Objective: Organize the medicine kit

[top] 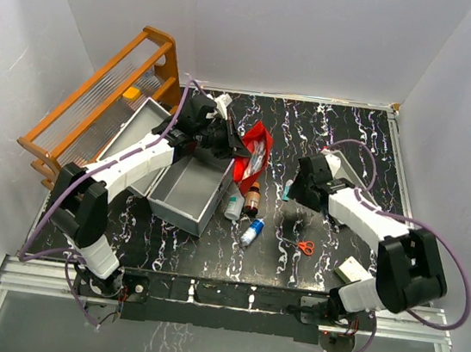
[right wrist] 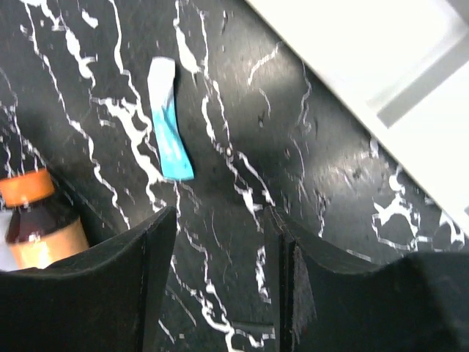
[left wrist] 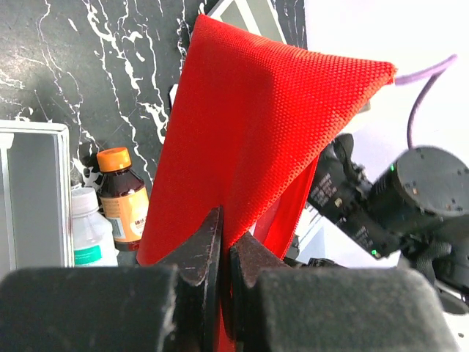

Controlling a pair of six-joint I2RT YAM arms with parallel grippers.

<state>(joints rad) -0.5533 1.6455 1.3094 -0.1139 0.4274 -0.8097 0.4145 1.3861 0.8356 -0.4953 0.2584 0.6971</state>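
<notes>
The left end effector [left wrist: 226, 242] is pinched shut on an edge of the red pouch [left wrist: 256, 125], whose fabric rises like a tent from the grip; the medicine kit [top: 189, 189] sits open on the left part of the bench [top: 346, 130], just beside the pouch; a brown bottle [left wrist: 121, 194] and a white bottle [left wrist: 88, 227] sit close to the kit's right wall; the right end effector [right wrist: 220, 242] has its jaws apart with nothing between them, above bare bench near a teal sachet [right wrist: 168, 121].

Woven red pouch [left wrist: 256, 132] (cloth; matt)
</notes>
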